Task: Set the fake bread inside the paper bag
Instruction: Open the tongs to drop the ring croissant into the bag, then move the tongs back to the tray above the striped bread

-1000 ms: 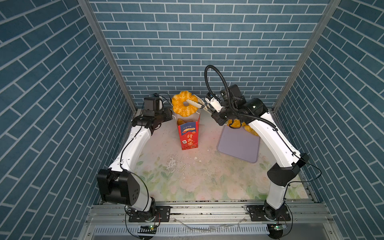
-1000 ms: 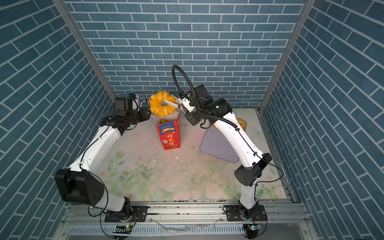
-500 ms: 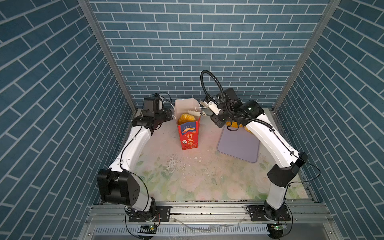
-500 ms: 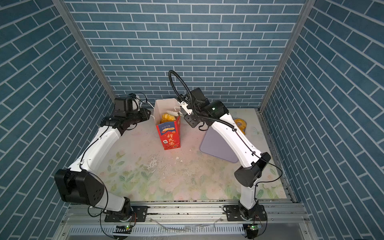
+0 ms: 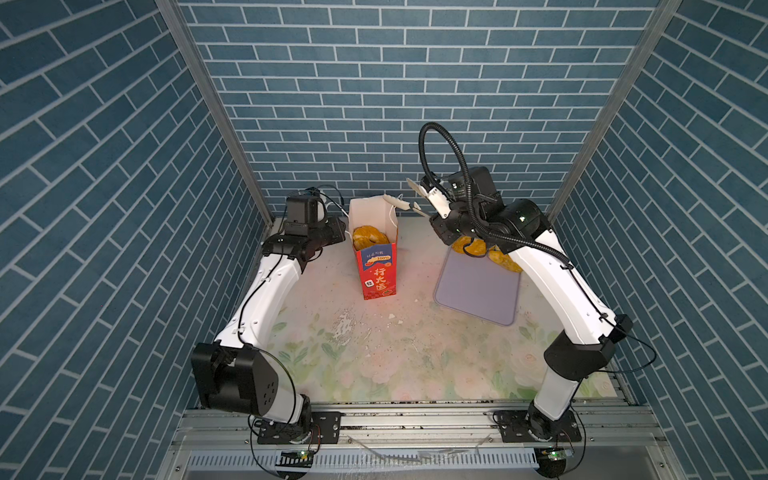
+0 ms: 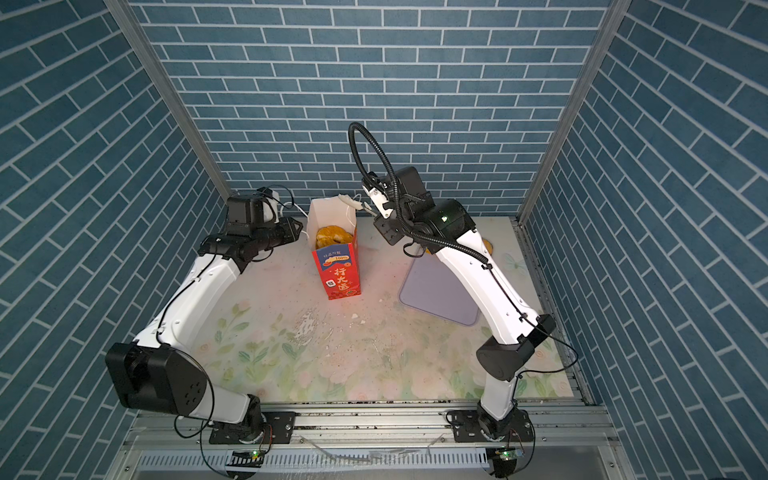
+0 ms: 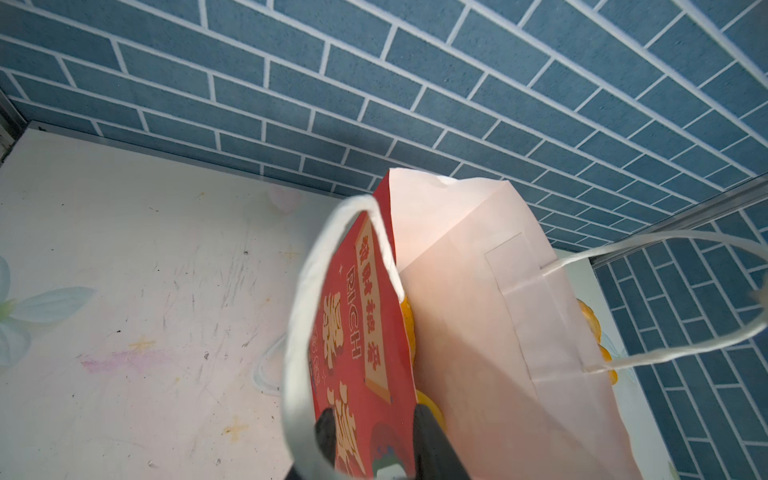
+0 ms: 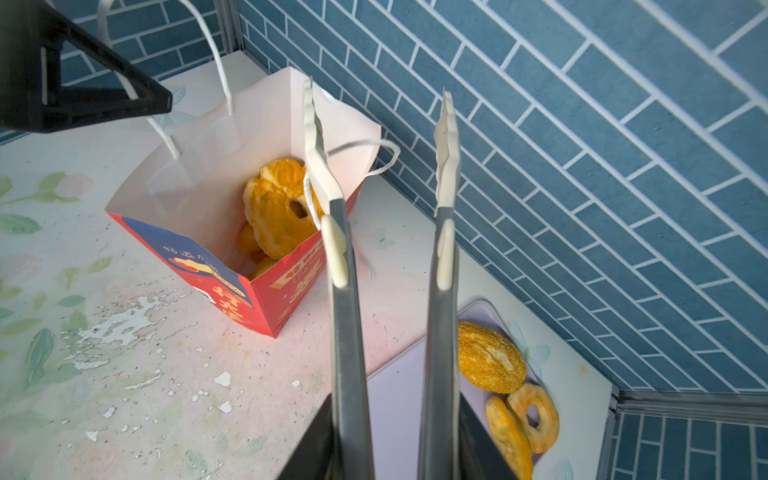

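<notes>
The red paper bag (image 5: 376,270) (image 6: 338,274) stands open at the back of the table. Fake bread (image 5: 370,237) (image 8: 278,212) lies inside it, a ring doughnut on top. My left gripper (image 7: 376,432) (image 5: 344,232) holds the bag's left cord handle. My right gripper (image 8: 390,440) (image 5: 440,210) clamps a pair of metal tongs (image 8: 345,332). Their white tips are spread apart and empty, above the bag's right rim by a cord handle (image 8: 374,143). More fake bread (image 8: 490,357) (image 5: 469,247) lies on the tray.
A flat lilac tray (image 5: 478,291) (image 8: 407,395) lies right of the bag, with a sesame bun, a ring (image 8: 534,415) and a croissant (image 8: 509,440) at its far end. Blue brick walls close in the back and both sides. The floral table top shows chipped white patches (image 5: 345,324).
A second ago the tongs held a ring doughnut above the bag. It has dropped into the bag, the tongs have spread and drawn back to the right. The left arm is unchanged.
</notes>
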{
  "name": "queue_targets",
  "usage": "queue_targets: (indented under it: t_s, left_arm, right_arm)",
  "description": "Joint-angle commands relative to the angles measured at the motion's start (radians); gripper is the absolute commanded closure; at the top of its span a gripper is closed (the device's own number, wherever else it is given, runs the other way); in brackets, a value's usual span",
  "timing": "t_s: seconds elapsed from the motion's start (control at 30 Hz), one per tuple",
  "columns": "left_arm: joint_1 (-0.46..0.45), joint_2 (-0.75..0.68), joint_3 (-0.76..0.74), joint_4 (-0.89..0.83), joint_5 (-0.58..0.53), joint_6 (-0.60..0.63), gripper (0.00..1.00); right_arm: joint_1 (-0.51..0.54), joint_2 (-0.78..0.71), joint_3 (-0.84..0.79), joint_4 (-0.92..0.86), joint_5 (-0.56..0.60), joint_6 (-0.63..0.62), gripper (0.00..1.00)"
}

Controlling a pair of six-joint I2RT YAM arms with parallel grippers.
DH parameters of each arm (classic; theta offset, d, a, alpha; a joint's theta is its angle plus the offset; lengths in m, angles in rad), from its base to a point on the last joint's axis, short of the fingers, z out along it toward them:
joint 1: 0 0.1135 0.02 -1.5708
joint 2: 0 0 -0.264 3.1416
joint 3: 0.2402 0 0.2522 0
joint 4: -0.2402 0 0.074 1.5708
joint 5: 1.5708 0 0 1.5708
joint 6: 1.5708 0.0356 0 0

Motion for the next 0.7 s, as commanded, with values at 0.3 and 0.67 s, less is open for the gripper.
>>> queue_targets:
  t_s: [0.3,0.67]
  left_arm:
    - [0.001,-0.036,-0.021,-0.006,0.014,0.041,0.67]
    - [0.000,-0.065,-0.016,0.000,0.034,0.037,0.64]
  right_arm:
    - [-0.123,-0.231,-0.191,0.091,0.009,0.089,0.64]
    - [-0.327,-0.384,-0.548,0.155,0.005,0.223,0.64]
